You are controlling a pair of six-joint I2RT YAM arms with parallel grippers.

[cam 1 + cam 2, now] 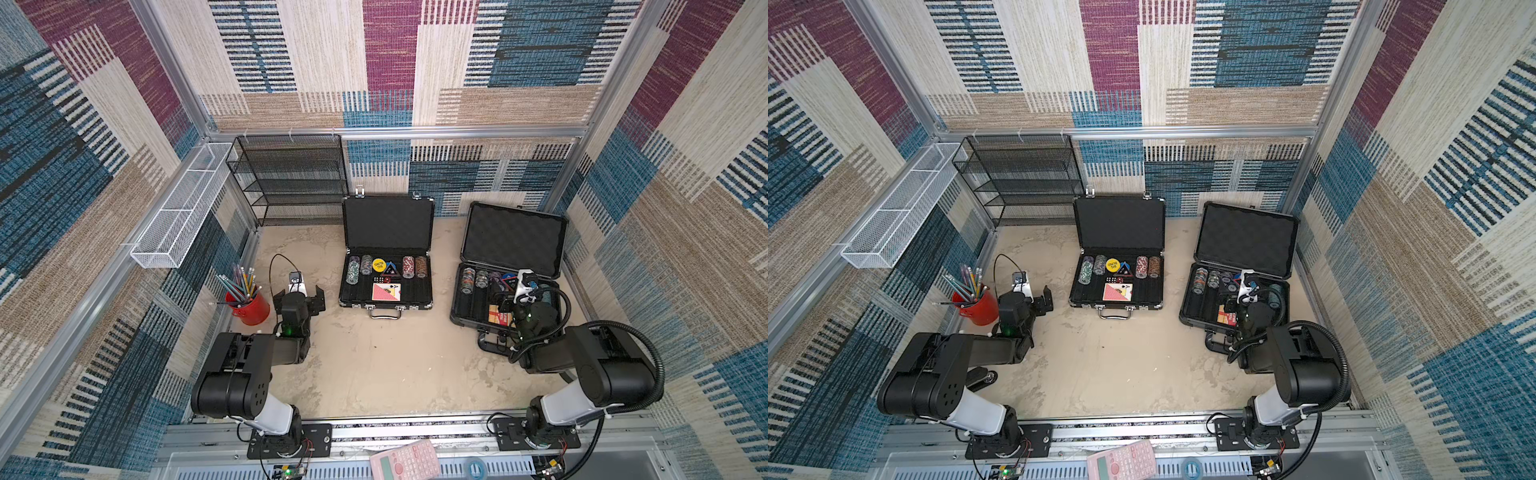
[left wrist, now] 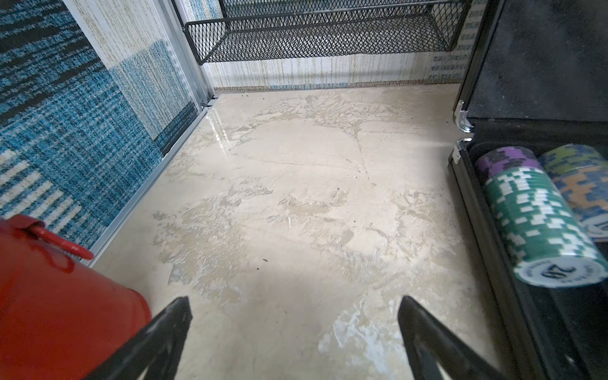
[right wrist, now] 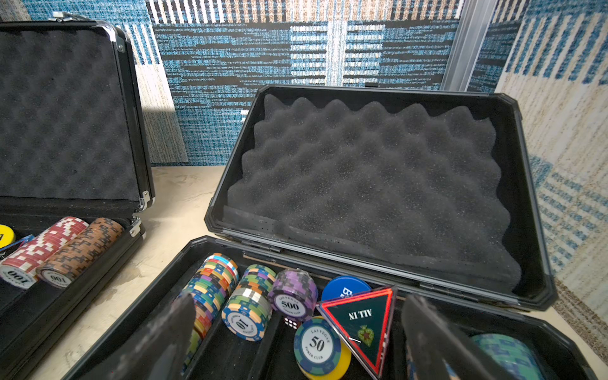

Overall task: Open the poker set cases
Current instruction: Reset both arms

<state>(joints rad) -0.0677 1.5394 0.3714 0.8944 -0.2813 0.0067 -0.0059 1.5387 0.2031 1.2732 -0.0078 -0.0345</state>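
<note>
Slim black ribbed case with silver latches at middle of worktop, lid up, just right of left gripper, jaws spread, empty. Thick grey black-cornered case by right edge, lid up; right gripper spread, empty, over its base. Opening looks done

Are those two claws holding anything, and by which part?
Nothing is held. The left gripper is open over bare table; the right gripper is open above the chips in the thicker case.
</note>
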